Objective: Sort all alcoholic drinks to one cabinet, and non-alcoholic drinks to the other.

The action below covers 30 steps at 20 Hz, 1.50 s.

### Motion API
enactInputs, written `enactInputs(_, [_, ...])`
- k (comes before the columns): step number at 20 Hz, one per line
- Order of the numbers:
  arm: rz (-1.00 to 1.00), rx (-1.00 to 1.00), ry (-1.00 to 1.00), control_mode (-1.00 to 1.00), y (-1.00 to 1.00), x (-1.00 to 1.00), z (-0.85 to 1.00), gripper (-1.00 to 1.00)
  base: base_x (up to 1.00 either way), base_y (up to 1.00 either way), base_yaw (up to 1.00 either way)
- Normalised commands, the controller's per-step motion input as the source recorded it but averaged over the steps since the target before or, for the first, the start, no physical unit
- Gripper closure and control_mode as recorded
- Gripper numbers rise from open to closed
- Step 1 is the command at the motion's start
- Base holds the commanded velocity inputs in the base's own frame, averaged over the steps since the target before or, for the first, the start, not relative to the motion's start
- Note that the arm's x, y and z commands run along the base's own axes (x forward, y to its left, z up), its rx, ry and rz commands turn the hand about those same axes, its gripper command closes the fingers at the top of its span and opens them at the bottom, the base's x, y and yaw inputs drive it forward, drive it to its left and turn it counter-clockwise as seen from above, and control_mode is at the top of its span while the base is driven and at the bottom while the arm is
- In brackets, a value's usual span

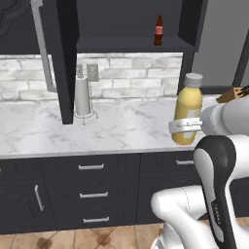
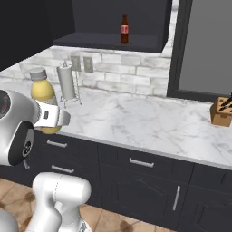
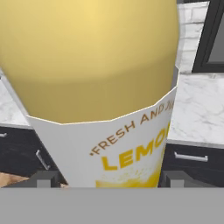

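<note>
Standing on the marble counter [image 1: 39, 126] at the far left of the left base view is one paper towel holder [image 1: 82, 96], with one roll on it, just beside the edge of an open cabinet door [image 1: 64, 58]. On the brick wall behind it sit two separate outlet plates [image 1: 92, 72]. Above, one dark wall cabinet [image 1: 131, 44] stands open, and one small brown bottle [image 1: 158, 30] with a red label stands upright on its shelf, toward the right end. Below the counter, three drawers with silver handles [image 1: 91, 167] are stacked in one column.

Further right, one fat yellow juice bottle [image 1: 188, 109] with a pale grey cap is held upright in the gripper, off the counter. The gripper [image 1: 186, 126] sits around its lower body, jaws spread wide to either side of the label. In the hand view the bottle's white label fills the space between the two finger tips [image 3: 46, 179].

At the far right of the right base view, one wooden knife block [image 2: 221, 110] rests on the counter, well apart from the juice bottle.
</note>
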Motion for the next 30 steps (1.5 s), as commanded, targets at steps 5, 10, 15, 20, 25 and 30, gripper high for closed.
enactInputs(5, [0.00,0.00,0.00,1.00,0.00,0.00,0.00,1.00,0.57,-0.05,0.00])
enactInputs(10, [0.00,0.00,0.00,1.00,0.00,0.00,0.00,1.00,0.60,-0.02,0.00])
enactInputs(15, [0.00,0.00,0.00,1.00,0.00,0.00,0.00,1.00,0.56,-0.01,0.00])
enactInputs(20, [0.00,0.00,0.00,1.00,0.00,0.00,0.00,1.00,0.50,0.00,0.00])
enactInputs(25, [0.00,0.00,0.00,1.00,0.00,0.00,0.00,1.00,0.41,0.00,0.00])
enactInputs(30, [0.00,0.00,0.00,1.00,0.00,0.00,0.00,1.00,0.13,0.00,0.00])
